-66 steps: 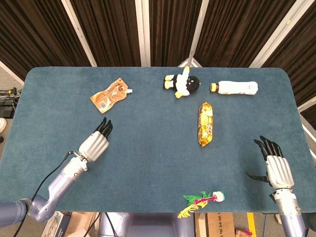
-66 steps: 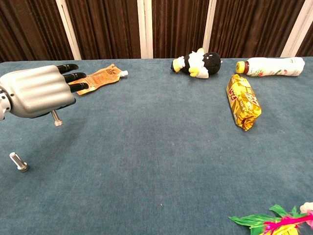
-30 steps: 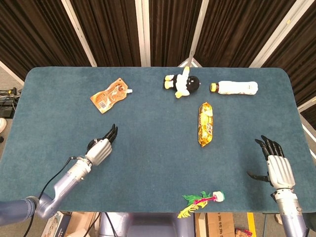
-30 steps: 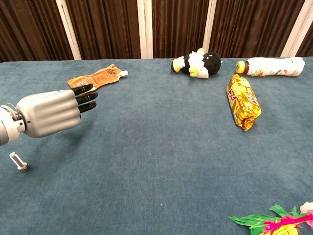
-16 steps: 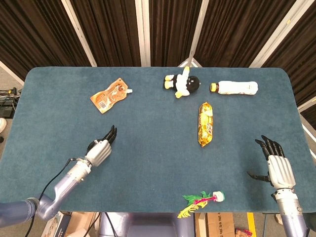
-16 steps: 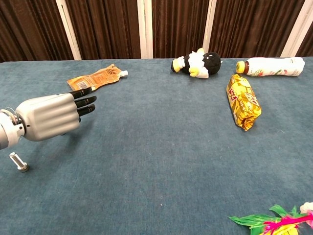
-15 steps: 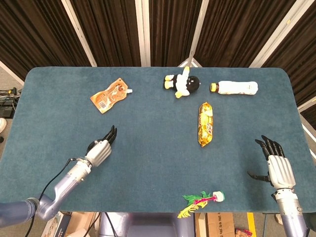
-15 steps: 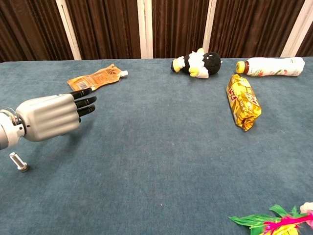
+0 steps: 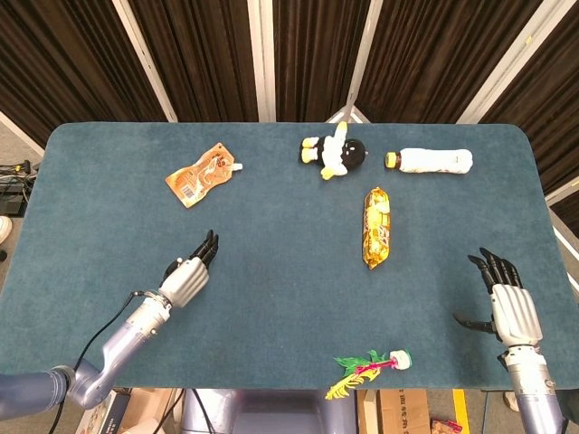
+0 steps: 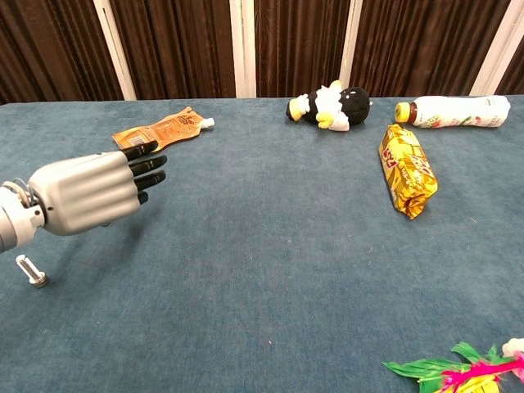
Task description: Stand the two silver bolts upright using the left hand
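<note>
Here at the near left edge of the chest view we see one silver bolt (image 10: pixel 31 271) on the blue table (image 10: pixel 270 270), tilted with its head on the cloth, just below and apart from our left hand (image 10: pixel 86 194). We cannot find the second bolt in either view; whether it sits under that hand we cannot tell. The left hand hovers palm down with its dark fingertips (image 10: pixel 147 173) stretched forward and slightly apart, holding nothing we can see. In the head view the same hand (image 9: pixel 188 276) sits in the near left part of the table, with bare cloth between it and the left edge.

Our right hand (image 9: pixel 508 306) hovers near the right edge at the near corner, fingers spread and thumb out, empty. Between the two hands, at the near edge, lies a green and pink feather toy (image 9: pixel 369 369), partly over the rim.

The middle of the table is open blue cloth. Further out, a yellow snack pack (image 9: pixel 377 227) lies lengthwise right of centre. Toward the far side we see an orange pouch (image 9: pixel 201 174) on the left, a black and white plush toy (image 9: pixel 336 153) near the middle, and a white bottle (image 9: pixel 434 160) on its side just right of it, all short of the far edge.
</note>
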`<state>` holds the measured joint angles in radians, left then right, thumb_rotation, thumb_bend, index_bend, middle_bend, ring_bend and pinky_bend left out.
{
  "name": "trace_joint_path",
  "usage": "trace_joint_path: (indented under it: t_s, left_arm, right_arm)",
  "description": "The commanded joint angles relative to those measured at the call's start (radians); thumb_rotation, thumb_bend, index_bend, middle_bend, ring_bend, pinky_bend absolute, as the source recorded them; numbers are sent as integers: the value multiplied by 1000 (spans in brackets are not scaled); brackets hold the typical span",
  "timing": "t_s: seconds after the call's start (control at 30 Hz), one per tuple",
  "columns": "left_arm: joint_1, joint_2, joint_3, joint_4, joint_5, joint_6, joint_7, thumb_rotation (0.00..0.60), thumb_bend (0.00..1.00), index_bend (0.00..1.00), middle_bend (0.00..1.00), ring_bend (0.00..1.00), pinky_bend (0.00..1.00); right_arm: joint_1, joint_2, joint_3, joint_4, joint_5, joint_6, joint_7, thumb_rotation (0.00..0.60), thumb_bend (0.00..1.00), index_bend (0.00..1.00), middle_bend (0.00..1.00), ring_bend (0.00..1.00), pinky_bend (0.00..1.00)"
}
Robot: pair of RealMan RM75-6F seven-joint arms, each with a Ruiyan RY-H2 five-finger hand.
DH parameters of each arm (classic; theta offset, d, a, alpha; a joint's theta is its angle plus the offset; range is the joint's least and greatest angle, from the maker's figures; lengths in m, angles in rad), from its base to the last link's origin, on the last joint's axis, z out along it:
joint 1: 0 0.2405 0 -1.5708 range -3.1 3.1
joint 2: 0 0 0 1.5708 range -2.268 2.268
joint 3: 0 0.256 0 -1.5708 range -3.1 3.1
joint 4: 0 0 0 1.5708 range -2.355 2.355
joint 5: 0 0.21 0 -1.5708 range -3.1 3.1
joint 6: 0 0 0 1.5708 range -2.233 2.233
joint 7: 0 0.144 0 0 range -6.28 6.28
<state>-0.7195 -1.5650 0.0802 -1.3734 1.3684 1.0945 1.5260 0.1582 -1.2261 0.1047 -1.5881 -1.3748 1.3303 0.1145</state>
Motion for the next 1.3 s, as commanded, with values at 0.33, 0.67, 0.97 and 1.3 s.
trace_joint_path:
  t_s: [0.33,0.67,0.97,1.3]
  left_arm:
    - [89,244,-20,-406,37,149,-211,600,474,323,65,0,0]
    - [247,406,-82,-526,138,453,-577,600,462,288,63,0,0]
    - [529,497,43,-531,159,681,-1064,600,445,257,52,0,0]
    - [663,520,63,-402,96,687,-1353,600,442,248,54,0,0]
  right_arm:
    - [-3,1,-3,-8,-10,9,0,600,106,159,67,42,0]
    - [-4,-5,-1,-4,-8,16,-18,600,106,159,67,42,0]
    - [-4,-14,-10,-4,-31,33,-74,600,106,159,68,42,0]
    - [-11,-35,-12,70,-136,137,-80,600,106,159,67,42,0]
